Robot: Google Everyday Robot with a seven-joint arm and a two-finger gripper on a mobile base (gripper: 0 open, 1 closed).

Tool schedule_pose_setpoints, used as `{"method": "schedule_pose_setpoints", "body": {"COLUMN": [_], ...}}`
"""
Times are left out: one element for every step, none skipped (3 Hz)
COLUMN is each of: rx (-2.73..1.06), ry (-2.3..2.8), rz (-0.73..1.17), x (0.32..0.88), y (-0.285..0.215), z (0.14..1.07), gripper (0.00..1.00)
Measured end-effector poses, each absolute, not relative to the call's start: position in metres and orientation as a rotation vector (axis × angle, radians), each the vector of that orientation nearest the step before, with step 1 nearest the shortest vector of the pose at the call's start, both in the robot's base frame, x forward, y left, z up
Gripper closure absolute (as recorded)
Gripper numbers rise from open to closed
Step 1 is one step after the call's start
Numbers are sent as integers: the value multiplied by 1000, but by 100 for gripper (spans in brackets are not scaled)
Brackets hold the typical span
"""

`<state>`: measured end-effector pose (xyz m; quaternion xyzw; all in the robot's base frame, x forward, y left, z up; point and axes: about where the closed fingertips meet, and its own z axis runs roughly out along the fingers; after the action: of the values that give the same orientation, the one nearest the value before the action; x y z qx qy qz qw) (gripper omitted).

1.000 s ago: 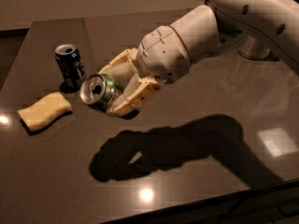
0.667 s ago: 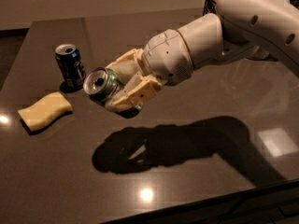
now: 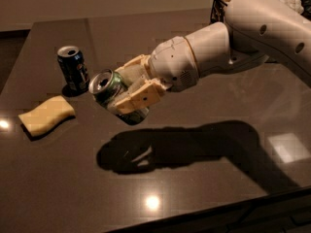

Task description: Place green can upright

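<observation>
The green can (image 3: 111, 90) is a shiny green drink can with a silver top. It is held tilted above the dark table (image 3: 204, 174), its open top facing left and toward the camera. My gripper (image 3: 127, 93) is shut on the green can, with its cream fingers (image 3: 138, 97) clamped across the can's body. The can hangs clear of the table; its shadow lies below and to the right. The white arm reaches in from the upper right.
A dark blue soda can (image 3: 73, 68) stands upright just left of the held can. A yellow sponge (image 3: 46, 115) lies at the front left. A dark basket (image 3: 219, 6) sits at the back right, behind the arm. The table's front edge runs along the bottom.
My gripper has moved the green can a little to the right, and the can has turned a little. The blue can and sponge have not moved.
</observation>
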<state>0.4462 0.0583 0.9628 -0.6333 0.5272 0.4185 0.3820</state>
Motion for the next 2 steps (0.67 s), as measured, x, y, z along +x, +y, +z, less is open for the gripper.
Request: {"method": "schedule_pose_setpoints", "body": {"rx": [-1555,-1360], "ry": [1319,1251], "rz": [1120,1228], "x": [443,443], "y": [58,55], "z": [965,954], "gripper": [100,100]}}
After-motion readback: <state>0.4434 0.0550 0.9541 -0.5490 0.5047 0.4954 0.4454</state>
